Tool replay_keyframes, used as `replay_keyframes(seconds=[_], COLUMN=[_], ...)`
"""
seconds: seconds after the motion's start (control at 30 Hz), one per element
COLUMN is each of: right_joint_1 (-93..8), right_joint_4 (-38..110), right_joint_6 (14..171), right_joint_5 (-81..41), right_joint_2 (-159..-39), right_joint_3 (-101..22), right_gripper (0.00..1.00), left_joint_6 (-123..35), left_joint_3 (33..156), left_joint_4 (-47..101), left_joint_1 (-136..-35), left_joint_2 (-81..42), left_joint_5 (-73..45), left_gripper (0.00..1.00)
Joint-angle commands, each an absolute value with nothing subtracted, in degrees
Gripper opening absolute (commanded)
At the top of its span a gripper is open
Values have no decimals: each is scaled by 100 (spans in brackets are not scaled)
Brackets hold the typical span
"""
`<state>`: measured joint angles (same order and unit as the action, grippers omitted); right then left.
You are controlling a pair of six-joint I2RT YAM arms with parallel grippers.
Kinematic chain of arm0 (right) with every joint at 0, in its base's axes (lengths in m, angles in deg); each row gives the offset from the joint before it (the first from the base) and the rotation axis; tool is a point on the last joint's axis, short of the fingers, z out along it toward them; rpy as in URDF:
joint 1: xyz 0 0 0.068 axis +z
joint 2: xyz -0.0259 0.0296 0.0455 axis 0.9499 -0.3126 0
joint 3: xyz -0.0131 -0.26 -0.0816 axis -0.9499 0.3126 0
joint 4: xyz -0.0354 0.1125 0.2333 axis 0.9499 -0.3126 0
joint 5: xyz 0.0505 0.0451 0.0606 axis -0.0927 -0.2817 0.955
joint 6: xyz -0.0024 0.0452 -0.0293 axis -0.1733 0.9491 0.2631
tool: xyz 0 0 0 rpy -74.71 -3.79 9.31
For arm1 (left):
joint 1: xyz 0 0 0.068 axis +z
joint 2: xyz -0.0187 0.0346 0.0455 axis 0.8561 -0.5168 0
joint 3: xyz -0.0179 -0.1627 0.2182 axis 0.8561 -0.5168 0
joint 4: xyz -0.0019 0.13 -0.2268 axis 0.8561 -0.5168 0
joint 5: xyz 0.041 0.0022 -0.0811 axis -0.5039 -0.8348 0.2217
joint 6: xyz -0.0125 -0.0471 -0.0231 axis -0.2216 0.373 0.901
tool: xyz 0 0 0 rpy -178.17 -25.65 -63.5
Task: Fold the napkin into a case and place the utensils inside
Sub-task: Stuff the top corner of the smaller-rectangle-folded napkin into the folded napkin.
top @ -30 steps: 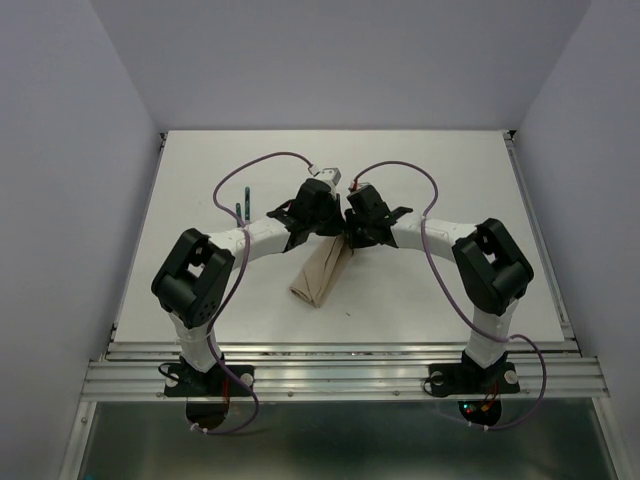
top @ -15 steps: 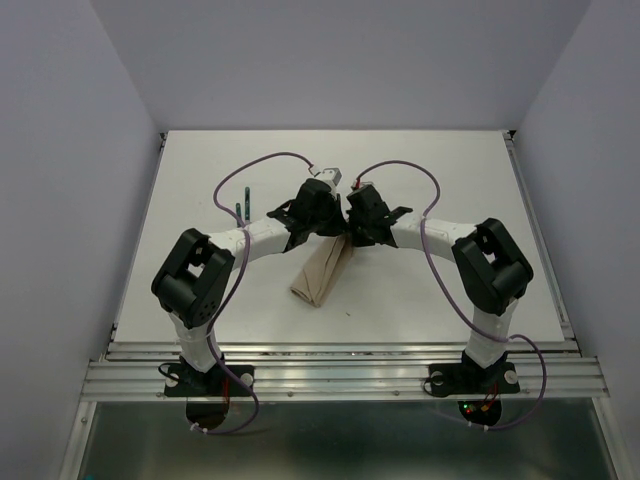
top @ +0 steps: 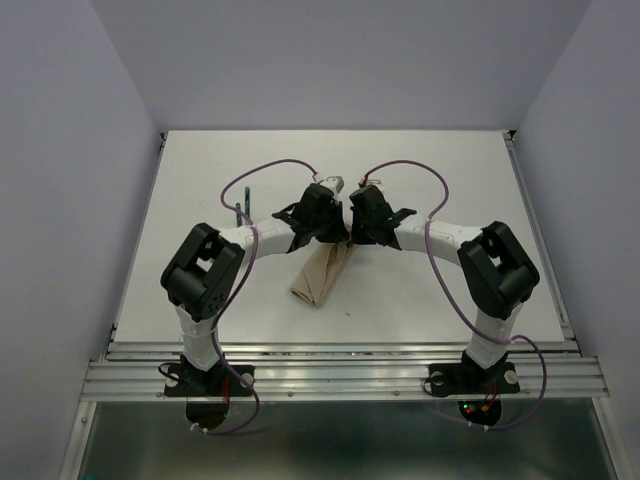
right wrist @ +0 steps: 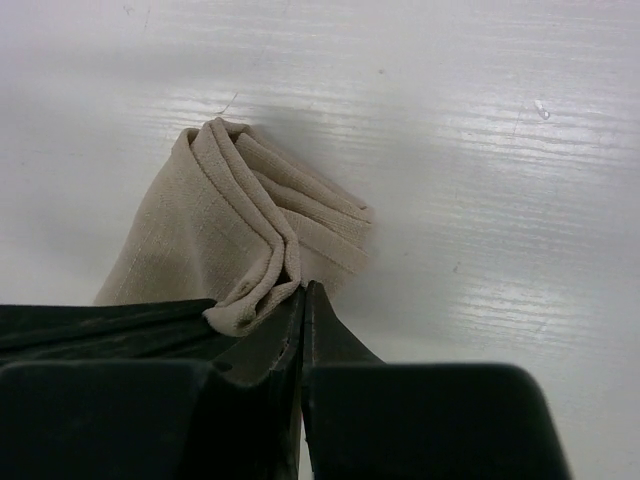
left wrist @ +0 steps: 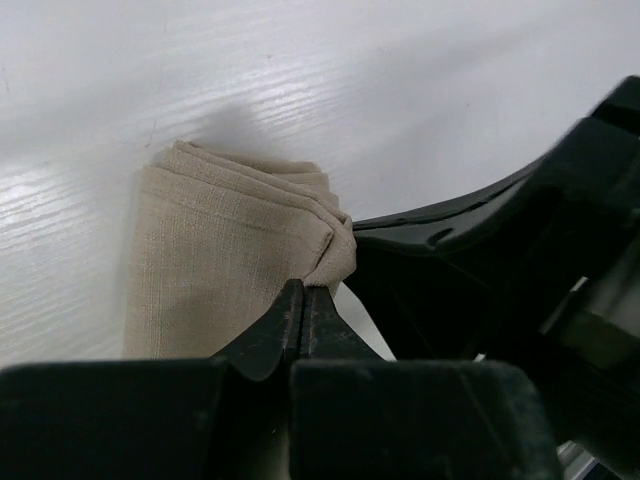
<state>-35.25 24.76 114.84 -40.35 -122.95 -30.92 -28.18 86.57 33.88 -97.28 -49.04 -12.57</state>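
Napkin (top: 318, 280) narrower, near-left to far-right

Beige napkin (top: 318, 280) lies folded narrow, layered and creased, mid-table — green-handled utensils (top: 239, 212) apart, leftward.

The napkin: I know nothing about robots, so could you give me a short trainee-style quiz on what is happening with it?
1. True or false: the left end effector and the right end effector are both shut on the napkin.
2. Where are the utensils? A: inside the napkin. B: on the table, left of the napkin. C: in an end effector.
3. Fill in: the napkin is ___ into layers, not spread flat.
Key: 1 true; 2 B; 3 folded.
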Motion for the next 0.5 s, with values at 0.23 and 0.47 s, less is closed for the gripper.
replay_keyframes(seconds=[0.23, 0.47], right_joint_1=[-3461, -3461], right_joint_4=[2866, 2963], right_joint_6=[11715, 11751], right_joint_5=[-4074, -3925], right_joint_2=[-11952, -11882], right_joint_3=[-3019, -2984], right_gripper=[1, 1], left_joint_6=[-3007, -3095], left_joint_3=[9079, 9185], left_joint_4=[2930, 2746], left_joint_1=[-9729, -9729], left_joint_2=[-5376, -5569], left_joint_5=[-1124, -1097], left_gripper=[0, 0])
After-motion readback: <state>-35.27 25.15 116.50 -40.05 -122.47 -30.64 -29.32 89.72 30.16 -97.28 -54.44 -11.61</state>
